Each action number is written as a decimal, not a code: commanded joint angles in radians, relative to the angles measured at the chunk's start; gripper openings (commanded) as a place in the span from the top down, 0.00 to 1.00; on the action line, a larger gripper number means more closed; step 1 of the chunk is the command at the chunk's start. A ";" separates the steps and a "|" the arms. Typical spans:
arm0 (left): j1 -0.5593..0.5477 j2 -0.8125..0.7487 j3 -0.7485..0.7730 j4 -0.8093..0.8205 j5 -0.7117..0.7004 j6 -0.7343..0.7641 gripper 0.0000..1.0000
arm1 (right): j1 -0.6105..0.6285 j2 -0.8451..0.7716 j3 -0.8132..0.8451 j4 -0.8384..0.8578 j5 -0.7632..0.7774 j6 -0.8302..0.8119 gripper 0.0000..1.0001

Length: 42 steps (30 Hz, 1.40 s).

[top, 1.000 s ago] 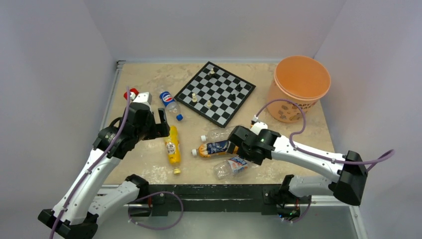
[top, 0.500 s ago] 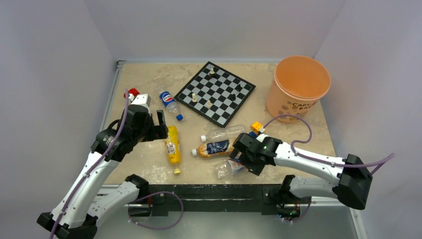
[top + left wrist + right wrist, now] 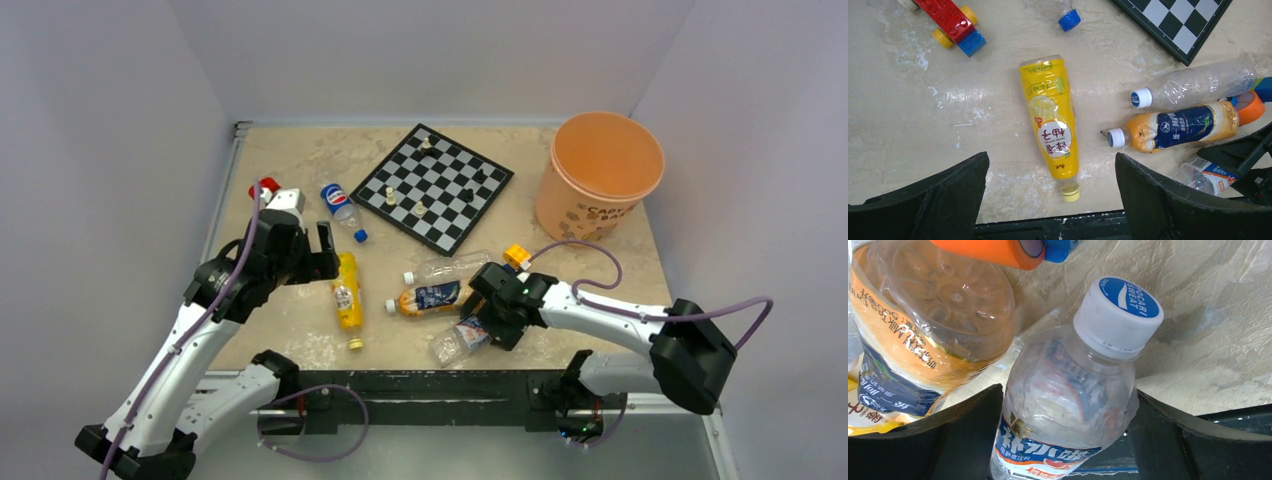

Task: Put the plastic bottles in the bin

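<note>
The orange bin (image 3: 560, 215) stands at the back right. Five plastic bottles lie on the table: Pepsi (image 3: 340, 203), yellow (image 3: 347, 290), orange with a dark label (image 3: 430, 297), plain clear (image 3: 455, 266), and clear with a white-blue label (image 3: 458, 338) by the near edge. My right gripper (image 3: 480, 322) is down over that last bottle (image 3: 1073, 390). Its fingers straddle the body close against both sides, and the bottle rests on the table. My left gripper (image 3: 1050, 200) hovers wide open near the yellow bottle, holding nothing.
A chessboard (image 3: 432, 187) with a few pieces lies at the back middle. A red toy block car (image 3: 263, 188) sits behind my left gripper. An orange and blue block (image 3: 515, 256) lies just beyond my right gripper, against the orange bottle's base (image 3: 923, 340).
My right gripper slid from the orange bottle toward the near edge and settled over the white-blue labelled bottle, its jaws narrowing a little. The left arm has barely moved.
</note>
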<state>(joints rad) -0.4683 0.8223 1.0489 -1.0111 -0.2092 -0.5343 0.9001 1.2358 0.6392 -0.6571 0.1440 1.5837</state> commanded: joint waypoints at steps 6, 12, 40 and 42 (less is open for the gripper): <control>-0.004 0.010 -0.001 0.036 0.019 0.018 0.00 | -0.009 -0.086 -0.002 -0.031 0.039 0.033 0.32; -0.004 0.020 -0.001 0.038 0.019 0.015 0.00 | 0.011 -0.160 0.031 -0.067 0.059 -0.022 0.45; -0.003 0.121 0.097 -0.135 -0.036 -0.185 0.00 | -0.624 0.013 1.113 0.108 0.620 -1.263 0.49; -0.003 0.143 0.101 -0.170 -0.032 -0.215 0.00 | -0.696 0.045 1.135 0.120 0.563 -1.263 0.49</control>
<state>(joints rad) -0.4679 0.9356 1.1007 -1.1007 -0.2081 -0.6704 0.3367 1.2396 1.6932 -0.6445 0.7799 0.4358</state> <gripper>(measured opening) 0.997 0.648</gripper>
